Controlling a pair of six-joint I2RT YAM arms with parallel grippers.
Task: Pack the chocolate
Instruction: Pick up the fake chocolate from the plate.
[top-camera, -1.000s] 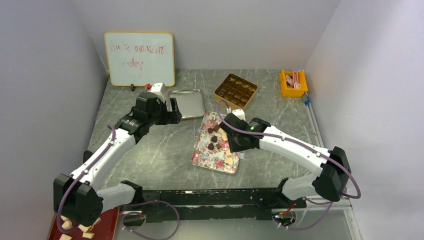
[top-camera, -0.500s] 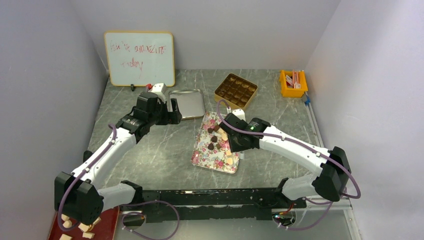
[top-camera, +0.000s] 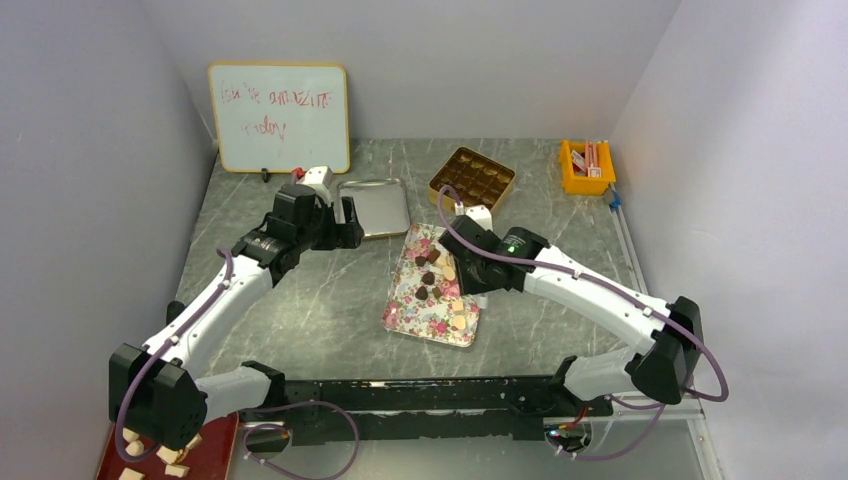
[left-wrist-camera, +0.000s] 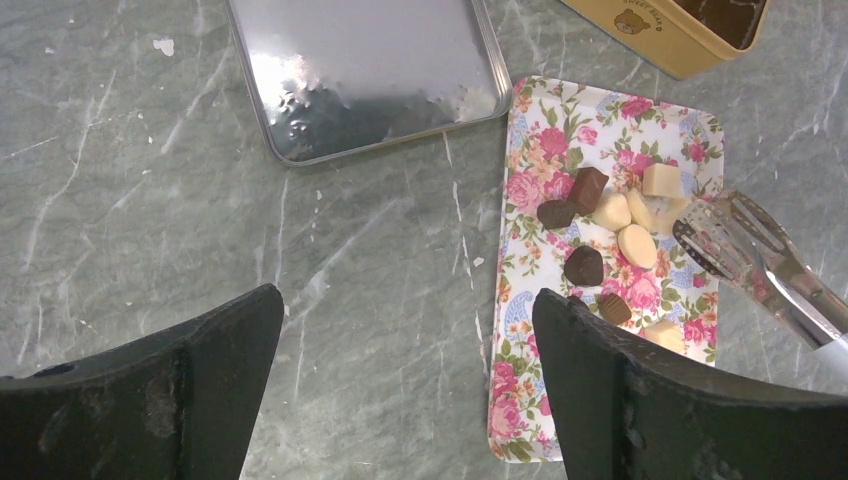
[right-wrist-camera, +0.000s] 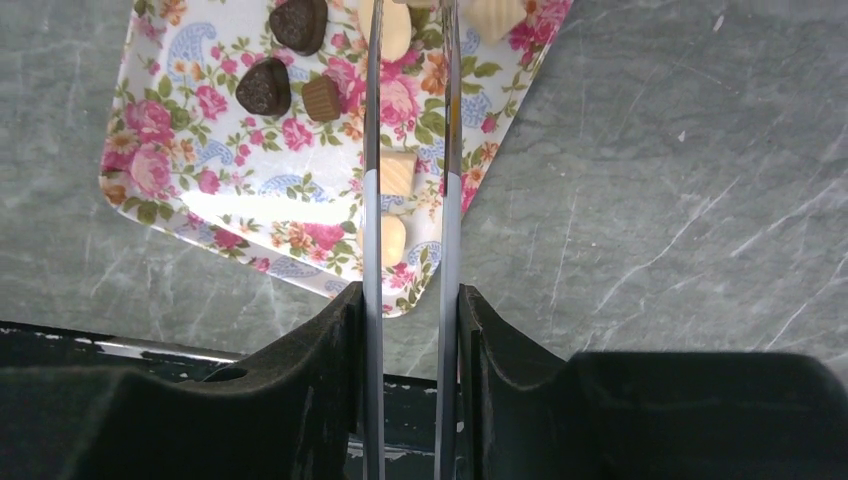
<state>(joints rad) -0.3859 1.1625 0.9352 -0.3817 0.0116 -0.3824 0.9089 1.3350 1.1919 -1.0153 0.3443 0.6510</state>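
My right gripper (right-wrist-camera: 408, 300) clamps metal tongs (right-wrist-camera: 372, 150), their tips over the floral tray (right-wrist-camera: 150, 170); the chocolate (right-wrist-camera: 265, 88) lies on that tray; my left gripper (left-wrist-camera: 407, 300) gapes wide beside it.

Tongs (right-wrist-camera: 372, 180) tips cut off by the top edge in right wrist view, can't tell if anything is pinched. Chocolate (right-wrist-camera: 495, 15) cropped there too. Tin (left-wrist-camera: 672, 25) and metal tray (left-wrist-camera: 365, 70) clipped at top in left wrist view. Whiteboard (top-camera: 280, 117) writing illegible. Orange bin (top-camera: 586, 166) contents too small. Red tray (top-camera: 220, 455) cropped at bottom.
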